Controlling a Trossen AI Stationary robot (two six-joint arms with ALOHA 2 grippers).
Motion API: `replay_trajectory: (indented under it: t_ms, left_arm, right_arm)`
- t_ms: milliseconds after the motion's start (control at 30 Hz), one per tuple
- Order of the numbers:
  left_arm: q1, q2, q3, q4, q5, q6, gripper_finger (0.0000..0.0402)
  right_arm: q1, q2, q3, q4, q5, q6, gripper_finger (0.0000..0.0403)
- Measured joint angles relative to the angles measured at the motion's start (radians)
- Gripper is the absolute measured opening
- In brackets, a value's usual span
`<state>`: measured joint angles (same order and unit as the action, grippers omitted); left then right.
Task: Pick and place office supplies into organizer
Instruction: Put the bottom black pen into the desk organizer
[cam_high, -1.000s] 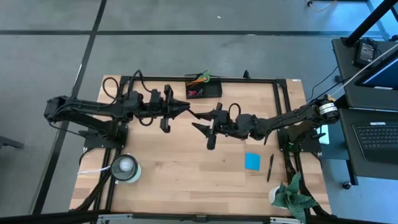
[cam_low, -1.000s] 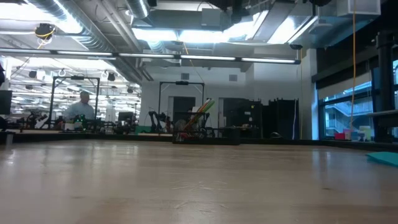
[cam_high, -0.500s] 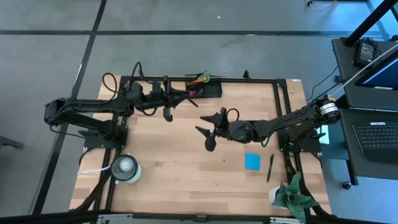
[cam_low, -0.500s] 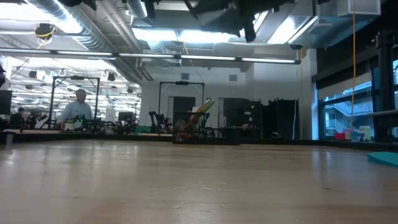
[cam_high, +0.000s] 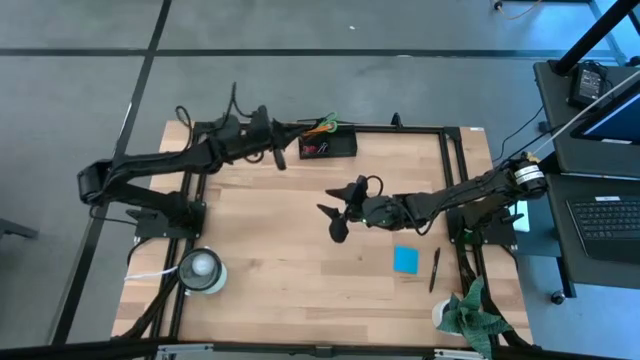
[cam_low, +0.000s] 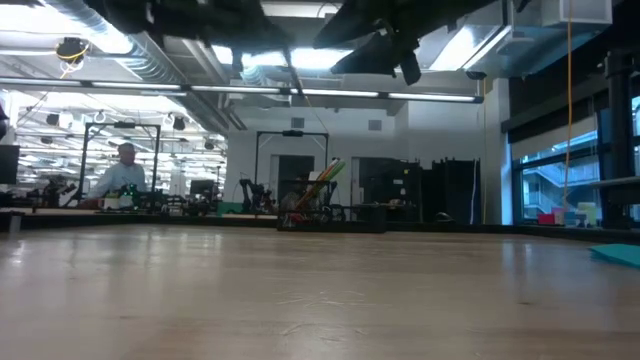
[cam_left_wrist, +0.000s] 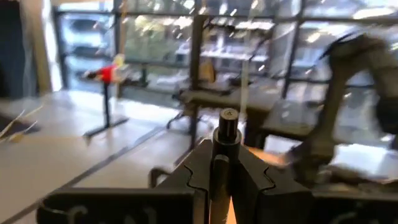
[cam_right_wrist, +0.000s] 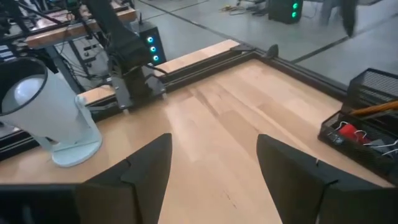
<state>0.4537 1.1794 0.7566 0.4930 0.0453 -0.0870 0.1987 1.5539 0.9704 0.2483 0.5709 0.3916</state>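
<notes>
My left gripper (cam_high: 293, 132) hangs above the table's far edge, just left of the organizer (cam_high: 328, 146), and is shut on a black pen (cam_left_wrist: 227, 124). The organizer is a black tray holding green-handled scissors (cam_high: 321, 125), a red piece (cam_right_wrist: 348, 132) and a pencil (cam_right_wrist: 376, 110). My right gripper (cam_high: 328, 218) hovers open over the middle of the table, with nothing between its fingers (cam_right_wrist: 144, 167). A blue note pad (cam_high: 406, 259) and another black pen (cam_high: 435, 268) lie flat on the table near the right edge. My left gripper pinches the black pen's shaft (cam_left_wrist: 219, 171) between its two fingers. The pen's round end (cam_left_wrist: 227, 116) sticks out past the fingertips. The fingers point level toward the table's right. The pen is lifted clear of the table.
A white round lamp (cam_high: 202, 268) stands at the near left corner and a green potted plant stands at the near right corner. A black metal frame (cam_high: 455, 150) runs around the table's edges. Bare wood lies between the two arms. A person shows far off in the room (cam_low: 124, 172).
My left gripper, still shut on the pen, has swung toward the table's far edge and now hangs next to the organizer. My right gripper has sunk a little and tipped downward over the middle of the table.
</notes>
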Motion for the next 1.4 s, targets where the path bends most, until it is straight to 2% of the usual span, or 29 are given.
replay_trajectory:
  t_ms: [367,533,667,1033,1400]
  left_arm:
    - [0.141,0.265,0.211,-0.161,0.025,0.053,0.0027]
    - [0.170,0.372,0.274,-0.164,-0.057,0.130,0.0027]
    - [0.192,0.446,0.314,-0.160,-0.071,0.153,0.0027]
    - [0.231,0.606,0.351,-0.165,-0.114,0.176,0.0027]
    - [0.222,0.677,0.351,-0.224,-0.099,0.180,0.0028]
  right_arm:
    - [0.004,0.000,0.000,0.000,-0.026,0.052,0.0238]
    - [0.016,0.000,0.000,0.000,-0.026,0.050,0.0238]
    - [0.022,0.000,0.000,-0.005,-0.026,0.050,0.0238]
    - [0.024,0.000,0.000,-0.007,-0.025,0.050,0.0238]
    - [0.024,0.000,0.000,-0.039,-0.025,0.048,0.0238]
